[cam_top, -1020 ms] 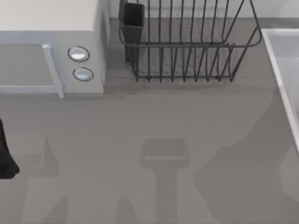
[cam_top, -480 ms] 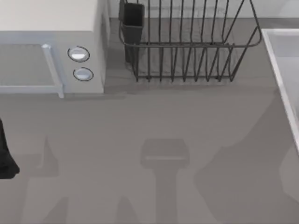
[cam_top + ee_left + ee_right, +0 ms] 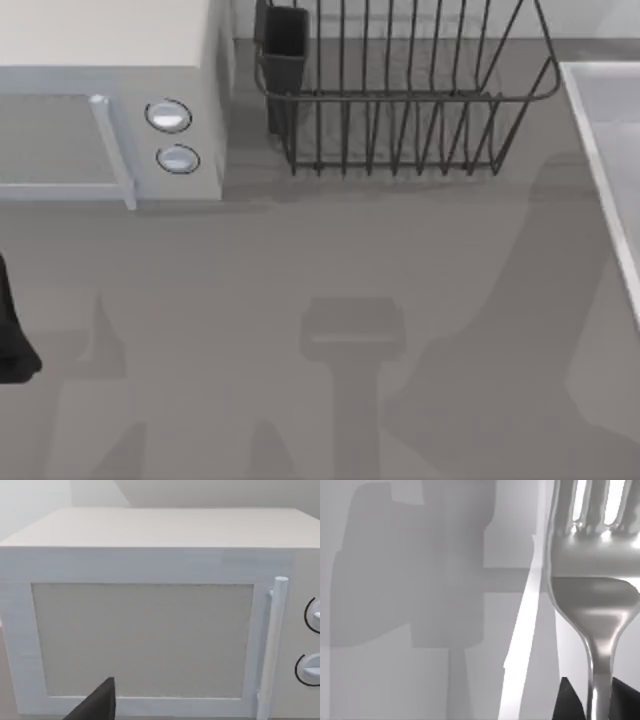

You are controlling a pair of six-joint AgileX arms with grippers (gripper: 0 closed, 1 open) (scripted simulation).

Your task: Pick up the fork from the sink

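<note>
Right gripper (image 3: 595, 700) pinches the fork (image 3: 595, 580) by its handle, above the sink (image 3: 420, 605). Left arm parked facing the microwave (image 3: 145, 630); finger spread unclear.

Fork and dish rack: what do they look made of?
The fork looks like polished metal: bright, mirror-like highlights run across its tines and neck. The dish rack looks like dark coated wire, thin matte bars without glints, though whether that is paint or plastic coating is unclear.
</note>
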